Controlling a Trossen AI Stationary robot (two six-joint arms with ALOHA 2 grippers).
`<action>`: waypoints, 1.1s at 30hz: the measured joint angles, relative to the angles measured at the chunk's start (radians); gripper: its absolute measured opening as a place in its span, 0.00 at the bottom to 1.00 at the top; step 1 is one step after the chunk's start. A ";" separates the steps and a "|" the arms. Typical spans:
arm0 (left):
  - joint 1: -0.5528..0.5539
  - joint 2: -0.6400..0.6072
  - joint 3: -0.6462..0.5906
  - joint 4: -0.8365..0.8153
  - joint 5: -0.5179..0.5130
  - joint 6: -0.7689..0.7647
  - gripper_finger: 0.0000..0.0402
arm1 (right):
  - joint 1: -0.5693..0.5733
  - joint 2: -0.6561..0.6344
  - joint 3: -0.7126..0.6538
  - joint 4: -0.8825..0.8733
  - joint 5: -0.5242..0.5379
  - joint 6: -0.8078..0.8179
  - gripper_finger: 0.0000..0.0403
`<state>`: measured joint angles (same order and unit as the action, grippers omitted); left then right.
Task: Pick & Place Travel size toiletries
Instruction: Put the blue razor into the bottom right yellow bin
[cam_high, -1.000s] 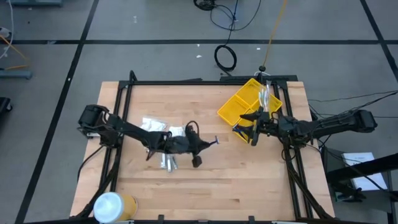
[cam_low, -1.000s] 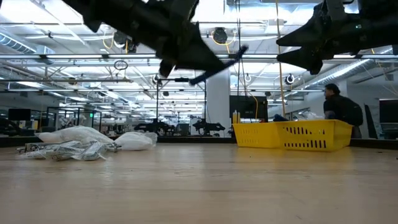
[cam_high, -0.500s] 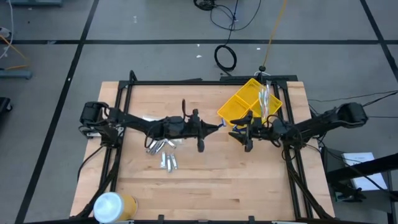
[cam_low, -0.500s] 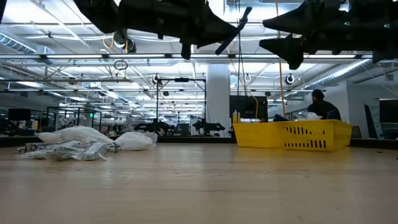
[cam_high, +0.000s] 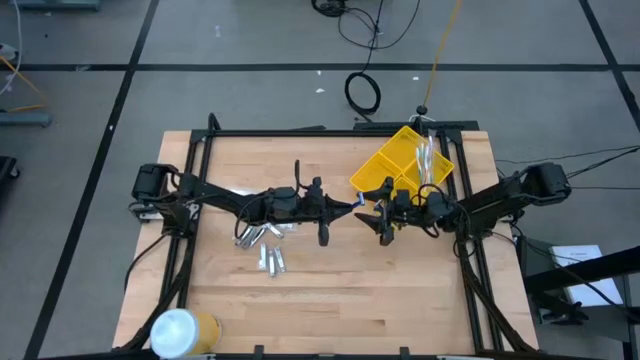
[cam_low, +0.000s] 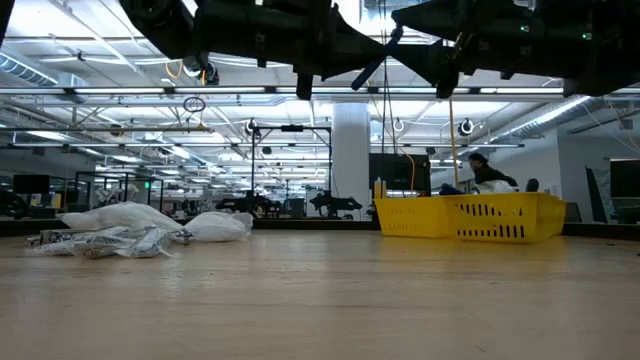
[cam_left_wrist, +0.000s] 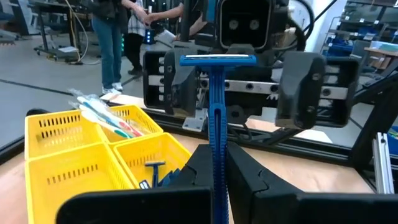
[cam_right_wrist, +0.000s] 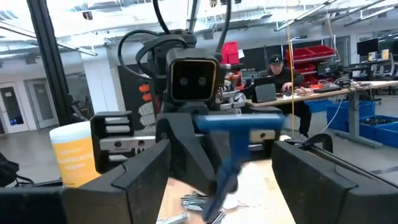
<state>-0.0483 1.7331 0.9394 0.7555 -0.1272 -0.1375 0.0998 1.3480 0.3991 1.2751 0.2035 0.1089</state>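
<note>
Low view, near to far: bare tabletop up front, silvery tubes and white packets at left, yellow bin at right. High view, centre of frame: left gripper clenched on a blue disposable razor, head pointing at the right gripper, jaws spread wide around it but not gripping. Probably a handover above the table. Risks: letting go before the right fingers close, dropping the razor; closing on the head and not the handle, twisting it loose.

Some partly readable print on the yellow-and-white cylinder.
</note>
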 joint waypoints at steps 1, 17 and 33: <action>0.000 0.001 0.000 0.000 0.000 0.000 0.01 | 0.000 0.009 0.010 -0.001 0.000 -0.001 0.66; -0.005 0.000 0.000 0.008 0.009 0.007 0.05 | -0.027 0.037 0.030 -0.034 -0.004 -0.015 0.10; -0.072 -0.013 0.002 -0.006 -0.110 0.140 0.34 | -0.093 -0.036 0.027 -0.277 0.143 0.002 0.06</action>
<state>-0.1205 1.7202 0.9411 0.7494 -0.2368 0.0020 0.0070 1.3123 0.4264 0.9983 0.3462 0.1114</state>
